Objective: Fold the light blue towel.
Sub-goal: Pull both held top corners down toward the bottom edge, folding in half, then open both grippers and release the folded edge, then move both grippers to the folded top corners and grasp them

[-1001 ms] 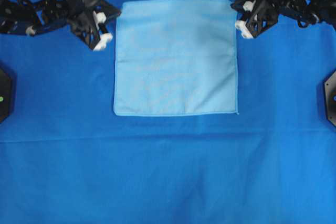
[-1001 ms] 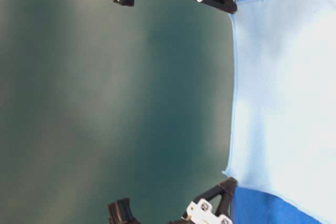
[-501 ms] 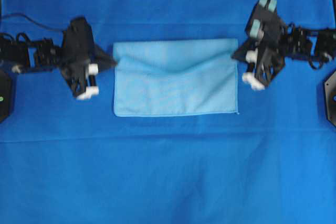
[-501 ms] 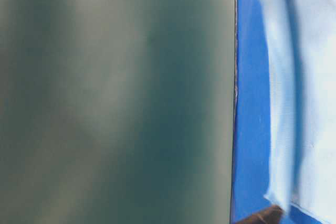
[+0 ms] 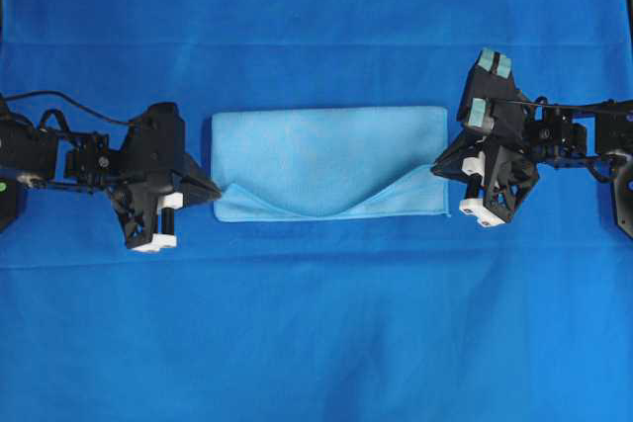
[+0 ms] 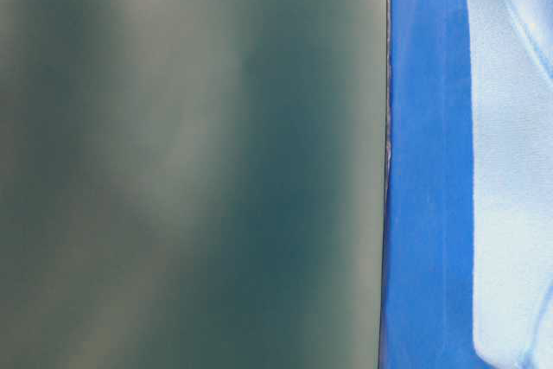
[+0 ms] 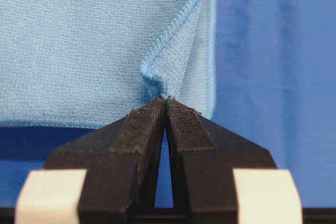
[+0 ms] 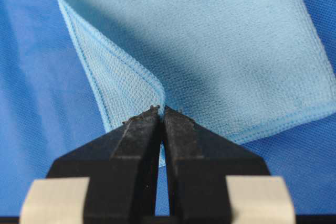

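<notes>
The light blue towel [image 5: 326, 157] lies doubled over in the middle of the table, its upper layer drawn toward the near edge and sagging in the middle. My left gripper [image 5: 214, 190] is shut on the towel's left corner [image 7: 157, 80], held just above the lower layer. My right gripper [image 5: 439, 167] is shut on the right corner [image 8: 157, 98], likewise lifted slightly. In the table-level view the towel [image 6: 510, 170] shows at the right edge; the grippers are out of that frame.
The royal-blue table covering [image 5: 316, 323] spreads under everything. A black mount [image 5: 621, 185] sits at the right edge and another [image 5: 8, 195] at the left edge.
Both grippers have carried the towel's far corners toward the near edge. The towel went from flat and square, to half folded, to nearly doubled over.
</notes>
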Robot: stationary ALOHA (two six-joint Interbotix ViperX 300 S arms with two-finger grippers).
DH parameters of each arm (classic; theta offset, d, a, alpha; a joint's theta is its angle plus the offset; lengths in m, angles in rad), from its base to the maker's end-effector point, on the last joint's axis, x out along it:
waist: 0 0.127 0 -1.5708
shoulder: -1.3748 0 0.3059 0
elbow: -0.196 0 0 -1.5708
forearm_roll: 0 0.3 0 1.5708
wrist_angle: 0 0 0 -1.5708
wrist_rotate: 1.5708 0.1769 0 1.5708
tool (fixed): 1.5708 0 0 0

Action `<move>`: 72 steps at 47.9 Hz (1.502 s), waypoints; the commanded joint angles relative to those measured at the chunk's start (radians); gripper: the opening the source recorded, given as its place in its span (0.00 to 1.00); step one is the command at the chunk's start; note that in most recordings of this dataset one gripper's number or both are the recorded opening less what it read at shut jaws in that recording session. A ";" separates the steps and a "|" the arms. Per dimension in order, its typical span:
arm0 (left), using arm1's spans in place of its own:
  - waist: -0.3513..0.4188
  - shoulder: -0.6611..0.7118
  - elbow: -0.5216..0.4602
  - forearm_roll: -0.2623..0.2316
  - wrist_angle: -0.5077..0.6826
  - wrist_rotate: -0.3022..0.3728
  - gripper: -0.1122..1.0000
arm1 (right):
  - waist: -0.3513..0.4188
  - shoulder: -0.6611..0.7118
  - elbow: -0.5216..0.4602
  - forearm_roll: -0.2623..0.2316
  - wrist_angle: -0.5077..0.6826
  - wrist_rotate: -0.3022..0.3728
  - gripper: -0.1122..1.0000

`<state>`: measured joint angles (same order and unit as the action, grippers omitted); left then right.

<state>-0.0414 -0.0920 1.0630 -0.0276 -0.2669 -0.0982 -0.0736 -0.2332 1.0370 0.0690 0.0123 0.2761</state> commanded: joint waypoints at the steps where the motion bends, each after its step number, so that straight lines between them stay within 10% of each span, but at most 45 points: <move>1: -0.014 -0.003 -0.023 -0.002 -0.006 -0.005 0.11 | 0.009 -0.015 -0.008 0.003 -0.003 0.002 0.11; 25: 0.006 -0.006 -0.038 -0.002 -0.005 -0.005 0.14 | 0.009 0.006 -0.028 0.003 -0.002 0.006 0.15; 35: 0.006 -0.101 -0.040 -0.002 0.038 0.018 0.64 | 0.009 -0.029 -0.048 -0.015 0.034 -0.005 0.66; 40: 0.023 -0.163 -0.038 0.000 0.063 0.044 0.83 | 0.005 -0.061 -0.055 -0.049 0.052 -0.005 0.66; 72: 0.275 0.055 -0.054 0.000 -0.043 0.123 0.74 | -0.253 0.107 -0.086 -0.166 0.020 -0.006 0.65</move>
<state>0.2194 -0.0706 1.0308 -0.0291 -0.2746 0.0261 -0.3068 -0.1427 0.9725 -0.0920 0.0445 0.2669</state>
